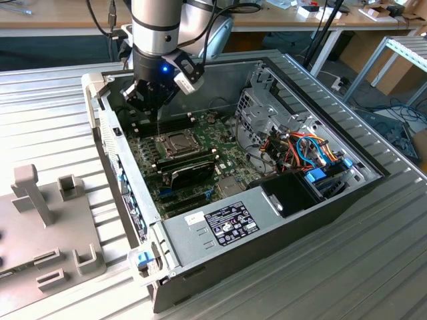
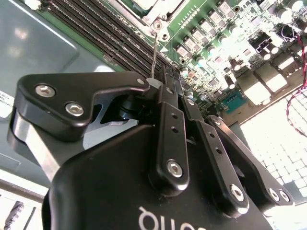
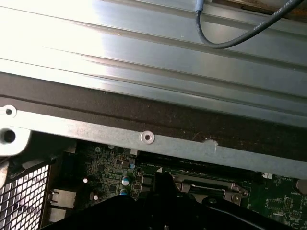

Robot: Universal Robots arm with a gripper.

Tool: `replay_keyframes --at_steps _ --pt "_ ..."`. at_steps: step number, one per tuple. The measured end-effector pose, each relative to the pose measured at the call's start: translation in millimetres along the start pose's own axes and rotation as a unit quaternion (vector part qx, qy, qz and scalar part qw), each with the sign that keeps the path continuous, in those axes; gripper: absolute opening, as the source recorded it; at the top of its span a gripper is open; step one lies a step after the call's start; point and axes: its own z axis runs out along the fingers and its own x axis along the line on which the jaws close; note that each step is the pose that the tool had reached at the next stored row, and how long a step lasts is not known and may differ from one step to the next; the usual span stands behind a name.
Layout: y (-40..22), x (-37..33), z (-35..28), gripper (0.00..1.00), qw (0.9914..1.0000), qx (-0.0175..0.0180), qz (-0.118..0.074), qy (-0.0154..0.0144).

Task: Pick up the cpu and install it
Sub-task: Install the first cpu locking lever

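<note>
Gripper (image 1: 155, 105) near socket (image 1: 175, 143), thin lever's (image 2: 153, 52) end hidden behind it

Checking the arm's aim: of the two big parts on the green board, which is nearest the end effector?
The square metal-framed socket, close by the end effector; the black oblong module lies farther, beyond the socket.

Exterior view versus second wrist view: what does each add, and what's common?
Exterior view: the whole open case, its power supply, coloured cables, and a grey fixture at the exterior view's left. Second wrist view: the gripper's bolted linkage bars close up, with rows of small board components beyond. Both: the gripper over the green motherboard, near the socket.
</note>
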Motion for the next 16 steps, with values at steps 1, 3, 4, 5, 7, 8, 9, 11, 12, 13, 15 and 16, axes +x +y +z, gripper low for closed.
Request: replay_keyframes --at_steps 1,3,4,5,7,8,9,11,12,13,15,16 --pt "0.1 0.0 0.0 0.11 1.00000 0.0001 0.000 0.0001" --pt "0.3 -0.1 0.0 0.11 1.00000 0.0000 0.000 0.0000" --pt "0.3 -0.3 0.1 0.11 1.00000 0.0000 0.001 -0.0001" --pt "0.2 -0.3 0.1 0.11 0.99998 0.0004 0.006 -0.0002" --pt "0.2 -0.5 0.1 0.11 0.99974 0.0127 0.019 0.0014" --pt "0.2 -0.5 0.1 0.11 0.99965 0.0170 0.020 0.0020" --pt "0.3 -0.5 0.1 0.11 0.99943 0.0252 0.022 0.0032" --pt "0.6 -0.6 0.1 0.11 0.99941 0.0262 0.022 0.0034" --pt "0.7 -0.6 0.2 0.11 0.99945 0.0247 0.022 0.0031" --pt "0.7 -0.6 0.2 0.11 0.99952 0.0213 0.022 0.0026" --pt "0.7 -0.6 0.2 0.11 0.99958 0.0159 0.024 0.0017" --pt "0.7 -0.6 0.2 0.11 0.99956 0.0137 0.026 0.0013"
